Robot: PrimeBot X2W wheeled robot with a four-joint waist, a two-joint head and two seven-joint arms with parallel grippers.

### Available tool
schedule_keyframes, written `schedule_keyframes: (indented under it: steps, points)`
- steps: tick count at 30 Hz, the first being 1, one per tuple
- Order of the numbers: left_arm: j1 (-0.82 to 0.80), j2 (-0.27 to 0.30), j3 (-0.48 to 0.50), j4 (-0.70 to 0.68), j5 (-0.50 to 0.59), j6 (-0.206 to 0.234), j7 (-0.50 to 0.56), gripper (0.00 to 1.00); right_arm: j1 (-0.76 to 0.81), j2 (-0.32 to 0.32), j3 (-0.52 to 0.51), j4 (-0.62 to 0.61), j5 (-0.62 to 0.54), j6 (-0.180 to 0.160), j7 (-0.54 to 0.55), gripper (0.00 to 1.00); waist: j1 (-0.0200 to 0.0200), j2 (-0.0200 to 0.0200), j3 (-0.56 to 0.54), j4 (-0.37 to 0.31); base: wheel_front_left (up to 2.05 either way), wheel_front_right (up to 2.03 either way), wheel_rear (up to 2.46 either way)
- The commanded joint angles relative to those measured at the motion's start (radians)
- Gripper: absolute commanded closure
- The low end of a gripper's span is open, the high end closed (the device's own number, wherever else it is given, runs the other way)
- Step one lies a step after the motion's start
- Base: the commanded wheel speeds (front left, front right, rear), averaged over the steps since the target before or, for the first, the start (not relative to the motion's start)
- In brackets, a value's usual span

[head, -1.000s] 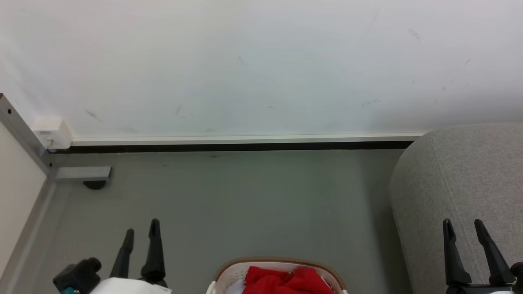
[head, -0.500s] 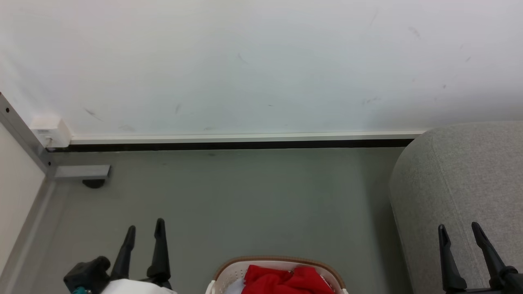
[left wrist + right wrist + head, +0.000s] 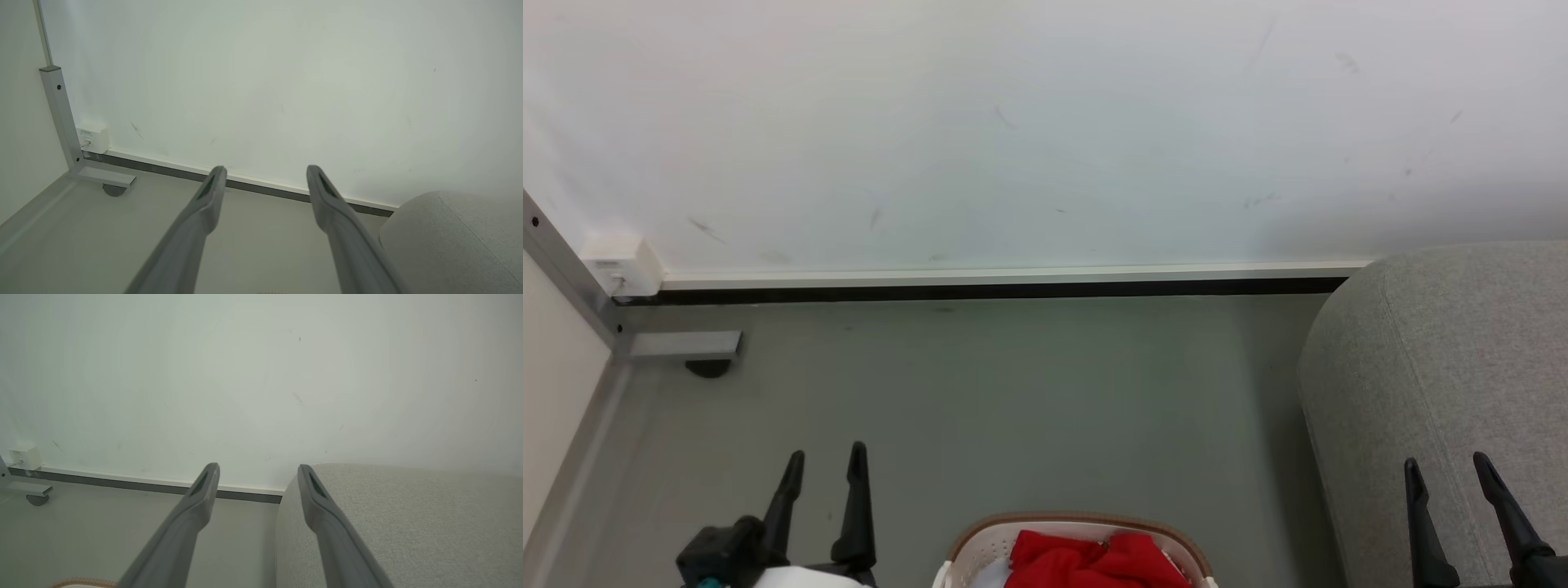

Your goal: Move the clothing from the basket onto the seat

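Observation:
A crumpled red jersey [image 3: 1094, 563] lies in the white perforated basket [image 3: 980, 547] with a brown rim, cut off by the bottom edge of the head view. A sliver of that brown rim [image 3: 81, 582] shows at the bottom of the right wrist view. The light-grey sofa [image 3: 1445, 367] stands to the right of the basket, and its rounded end [image 3: 449, 241] [image 3: 408, 522] shows in both wrist views. My left gripper [image 3: 825, 457] [image 3: 265, 171] hangs open over the floor left of the basket. My right gripper [image 3: 1445, 467] [image 3: 258, 469] is open in front of the sofa, holding nothing.
A white wall with a dark skirting strip [image 3: 996, 291] runs across the back. At the far left stand a grey metal frame foot [image 3: 682, 345] on a caster and a small white socket box [image 3: 619, 263]. Grey floor [image 3: 1013, 408] lies between wall and basket.
My left gripper has shifted right in the head view. My right gripper has sunk toward the bottom edge. The whole picture has crept up slightly, so the camera has moved.

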Motion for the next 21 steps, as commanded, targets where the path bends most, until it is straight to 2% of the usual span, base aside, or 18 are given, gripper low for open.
schedule_keyframes:
  steps: [1,21]
  points:
    - [0.009,0.008,-0.003,0.001,0.034,-0.005,-0.014,0.0,0.015,-0.001,-0.012,0.002,-0.034,-0.002,-0.009,0.0,0.0,0.0,-0.001,0.0,0.0,0.0,0.0]
    - [0.019,0.008,-0.019,0.012,0.151,-0.023,-0.042,0.0,0.033,0.023,-0.041,0.011,-0.147,-0.002,-0.016,0.0,0.0,0.0,0.008,-0.011,0.0,0.0,0.0]
